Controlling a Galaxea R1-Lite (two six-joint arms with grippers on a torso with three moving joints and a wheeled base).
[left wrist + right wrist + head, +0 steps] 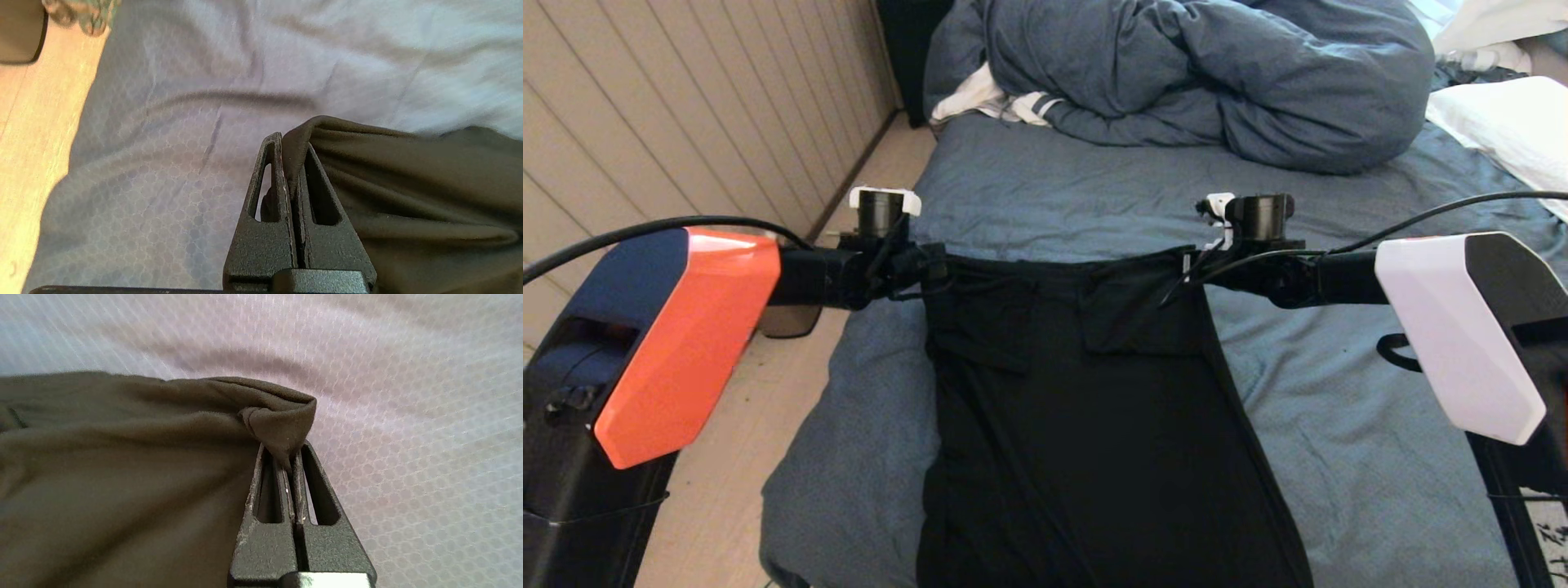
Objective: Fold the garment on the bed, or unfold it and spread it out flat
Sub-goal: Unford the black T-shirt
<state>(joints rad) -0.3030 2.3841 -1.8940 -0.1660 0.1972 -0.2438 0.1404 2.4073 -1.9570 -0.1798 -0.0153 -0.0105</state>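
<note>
Both end effectors, left (929,269) and right (1194,265), pinch garment (1086,408) edge corners.

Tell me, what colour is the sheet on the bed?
Blue-grey sheet, honeycomb-patterned and slightly wrinkled; the head view shows the colour best.

Garments: one, a black garment (1086,425), lying spread out on the bed.
Beds: one bed (1339,457), under a blue-grey sheet.
Duvets: one bunched blue-grey duvet (1217,73) at the far end of the bed.
White-and-striped cloths: one white-and-striped cloth (996,102) beside the duvet.
Pillows: one white pillow (1503,131) at the bed's right edge.
Grippers: two, the left gripper (292,163) and the right gripper (291,457), each pinching one top corner of the garment.
Arms: two, one with an orange cover (686,343), one with a white cover (1454,335).
Cables: two black cables, one per arm.
</note>
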